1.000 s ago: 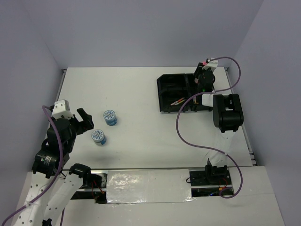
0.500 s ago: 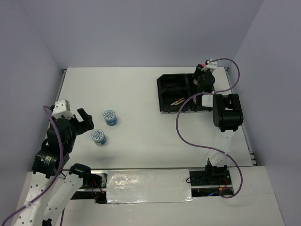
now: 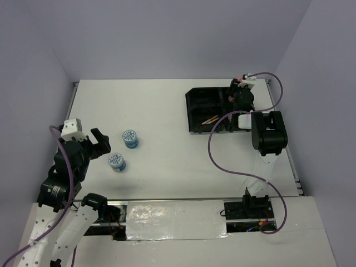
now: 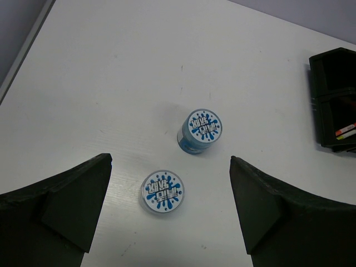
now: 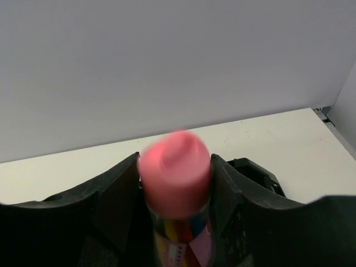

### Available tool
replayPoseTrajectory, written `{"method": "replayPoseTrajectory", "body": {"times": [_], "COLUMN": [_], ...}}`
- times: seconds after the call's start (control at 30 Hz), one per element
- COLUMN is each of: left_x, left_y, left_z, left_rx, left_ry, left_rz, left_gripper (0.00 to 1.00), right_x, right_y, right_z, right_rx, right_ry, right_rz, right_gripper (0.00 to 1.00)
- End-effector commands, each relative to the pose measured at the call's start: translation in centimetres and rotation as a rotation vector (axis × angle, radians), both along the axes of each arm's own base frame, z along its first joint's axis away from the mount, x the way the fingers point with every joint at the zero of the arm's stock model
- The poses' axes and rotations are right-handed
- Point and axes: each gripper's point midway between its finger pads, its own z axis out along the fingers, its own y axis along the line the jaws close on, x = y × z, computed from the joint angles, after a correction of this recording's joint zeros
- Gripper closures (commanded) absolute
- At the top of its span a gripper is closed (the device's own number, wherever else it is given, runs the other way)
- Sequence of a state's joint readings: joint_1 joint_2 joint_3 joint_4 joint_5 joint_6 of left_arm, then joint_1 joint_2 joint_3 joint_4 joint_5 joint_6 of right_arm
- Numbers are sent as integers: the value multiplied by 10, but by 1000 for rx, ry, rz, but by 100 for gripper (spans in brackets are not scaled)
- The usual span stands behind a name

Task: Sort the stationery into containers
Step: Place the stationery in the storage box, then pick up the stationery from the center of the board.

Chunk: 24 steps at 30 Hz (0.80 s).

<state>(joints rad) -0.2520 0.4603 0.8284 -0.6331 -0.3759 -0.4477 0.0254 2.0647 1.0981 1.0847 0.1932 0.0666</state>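
Two round blue-white jars stand on the white table: one [image 3: 129,138] [image 4: 200,129] farther, one [image 3: 116,162] [image 4: 162,191] nearer. My left gripper [image 3: 95,143] [image 4: 169,214] is open and empty, the near jar lying ahead between its fingers. The black four-compartment tray [image 3: 201,103] sits at the far right, with thin pens [image 3: 209,119] in a near compartment. My right gripper [image 3: 239,95] [image 5: 175,183] is opening around the pink-capped glue stick [image 5: 174,179] over the tray's far right part.
The tray's edge [image 4: 334,100] shows at the right of the left wrist view. White walls stand behind and at both sides of the table. A purple cable [image 3: 219,156] loops over the table by the right arm.
My right gripper has sunk slightly over the tray with the glue stick. The left arm and the jars have hardly moved.
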Motion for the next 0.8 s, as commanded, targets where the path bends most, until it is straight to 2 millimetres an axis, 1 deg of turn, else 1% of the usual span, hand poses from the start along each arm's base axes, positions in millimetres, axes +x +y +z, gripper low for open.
{"method": "replayPoseTrajectory", "body": {"times": [0.0, 0.03, 0.07, 0.13, 0.27, 0.33, 0.4, 0.43, 0.47, 0.5, 0.53, 0.57, 0.6, 0.63, 0.67, 0.7, 0.73, 0.77], "left_x": [3, 3, 3, 3, 2, 3, 2, 3, 3, 3, 3, 3, 4, 3, 4, 3, 3, 4], "left_y": [-3, -3, -3, -3, -2, -3, -3, -3, -3, -4, -3, -4, -3, -3, -3, -2, -2, -1], "left_z": [10, 10, 10, 10, 10, 10, 10, 10, 10, 10, 10, 10, 10, 10, 10, 9, 8, 9], "left_rx": [-2, -2, -2, -2, -3, -3, -3, -4, -3, -3, -2, -4, -4, -4, -4, -4, -4, -3], "left_ry": [-47, -45, -45, -45, -48, -47, -48, -49, -48, -48, -47, -47, -45, -47, -46, -43, -40, -40], "left_rz": [-15, -15, -17, -17, -15, -15, -18, -20, -18, -21, -19, -20, -18, -18, -13, -11, -8, -2], "left_gripper": [1, 1, 1, 1, 1, 1, 1, 1, 1, 1, 1, 1, 1, 1, 1, 1, 1, 1], "right_x": [-4, -4, -4, -4, -5, -3, -3, -3, -6, -7, -8, -13, -13, -13, -16, -14, -13, -17], "right_y": [-1, 0, 0, 0, 1, 6, 11, 12, 13, 14, 13, 15, 17, 10, 17, 20, 14, 25], "right_z": [43, 43, 44, 43, 44, 44, 48, 51, 65, 71, 80, 99, 99, 114, 131, 126, 147, 159], "right_rx": [0, 0, -1, -3, -1, -11, -21, -16, -4, 1, 7, 15, 27, 40, 46, 47, 58, 52], "right_ry": [-140, -140, -141, -136, -135, -120, -108, -106, -125, -126, -135, -163, -138, -150, -161, -100, -115, -110], "right_rz": [8, 11, 12, 14, 17, 40, 73, 79, 84, 83, 81, 73, 52, 3, 3, -13, -73, -92], "right_gripper": [39, 37, 31, 27, 25, 20, 15, 8, 4, 0, 0, 0, 0, 0, 0, 0, 0, 0]}}
